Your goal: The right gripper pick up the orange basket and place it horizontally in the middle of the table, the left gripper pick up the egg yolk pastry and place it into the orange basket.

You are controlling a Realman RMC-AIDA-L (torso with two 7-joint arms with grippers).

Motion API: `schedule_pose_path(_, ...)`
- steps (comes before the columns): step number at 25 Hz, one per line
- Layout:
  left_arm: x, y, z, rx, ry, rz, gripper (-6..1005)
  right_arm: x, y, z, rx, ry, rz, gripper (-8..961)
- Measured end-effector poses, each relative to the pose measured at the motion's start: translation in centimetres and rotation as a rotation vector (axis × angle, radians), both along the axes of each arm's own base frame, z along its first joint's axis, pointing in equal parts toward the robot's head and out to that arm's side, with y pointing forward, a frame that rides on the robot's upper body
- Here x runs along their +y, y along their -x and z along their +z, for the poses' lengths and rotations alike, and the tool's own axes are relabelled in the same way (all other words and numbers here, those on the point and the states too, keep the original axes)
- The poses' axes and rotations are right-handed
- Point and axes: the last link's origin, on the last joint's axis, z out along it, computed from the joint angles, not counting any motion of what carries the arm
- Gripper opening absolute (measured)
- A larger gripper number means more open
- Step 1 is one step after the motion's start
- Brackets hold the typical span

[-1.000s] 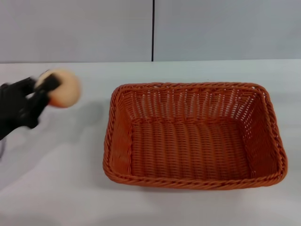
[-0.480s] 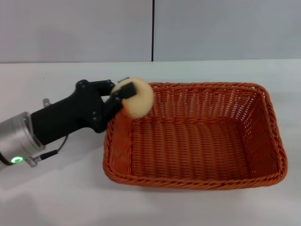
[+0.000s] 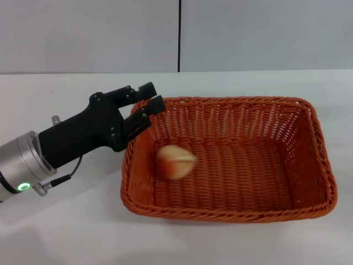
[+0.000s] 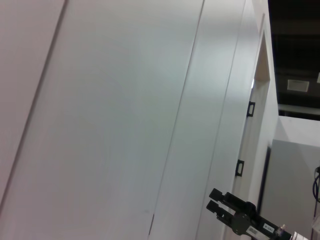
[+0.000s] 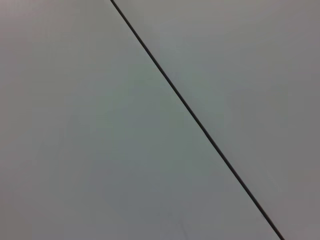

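Note:
The orange basket (image 3: 325, 182) lies lengthwise across the white table (image 3: 66, 232), slightly right of the middle. The egg yolk pastry (image 3: 174, 162), a pale peach ball, shows blurred inside the basket over the left part of its floor. My left gripper (image 3: 153, 95) hovers over the basket's left rear rim, open, with nothing between its fingers. It is above and to the left of the pastry. My right gripper (image 4: 216, 200) appears only in the left wrist view, small and far off, raised in front of a wall and away from the table.
A grey wall with a dark vertical seam (image 3: 179, 36) stands behind the table. Bare table surface lies to the left of the basket and in front of it. The right wrist view holds only wall.
The left gripper carried the pastry rightward to the basket's left rim, then opened. The pastry has dropped from its fingers down into the basket. The basket has stayed put.

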Motion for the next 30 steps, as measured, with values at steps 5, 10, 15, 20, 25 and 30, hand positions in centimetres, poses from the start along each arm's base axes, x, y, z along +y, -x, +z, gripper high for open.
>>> schedule_pose_path(5, 0.0, 0.1, 0.2, -0.012, -0.013, 0.009, 347, 0.1, 0.1, 0.0, -0.001, 0.0, 0.003, 563)
schedule_pose_path(10, 0.1, 0.6, 1.1, -0.049, -0.072, 0.052, 473, 0.1, 0.1, 0.0, 0.001, 0.001, 0.003, 562)
schedule_pose_path(15, -0.3, 2.9, 4.2, -0.139, -0.291, 0.185, 599, -0.2, -0.1, 0.1, 0.006, -0.004, -0.002, 562)
schedule_pose_path(20, -1.9, 5.6, 7.2, -0.245, -0.591, 0.343, 671, -0.3, -0.3, 0.1, 0.011, -0.011, -0.008, 562)
schedule_pose_path(25, -2.7, 6.9, 8.3, -0.286, -0.715, 0.429, 666, -0.4, -0.3, 0.2, 0.012, -0.012, -0.009, 562)
schedule_pose_path(30, -3.3, 8.0, 9.1, -0.33, -0.794, 0.51, 665, -0.4, -0.3, 0.2, 0.011, -0.014, -0.006, 562)
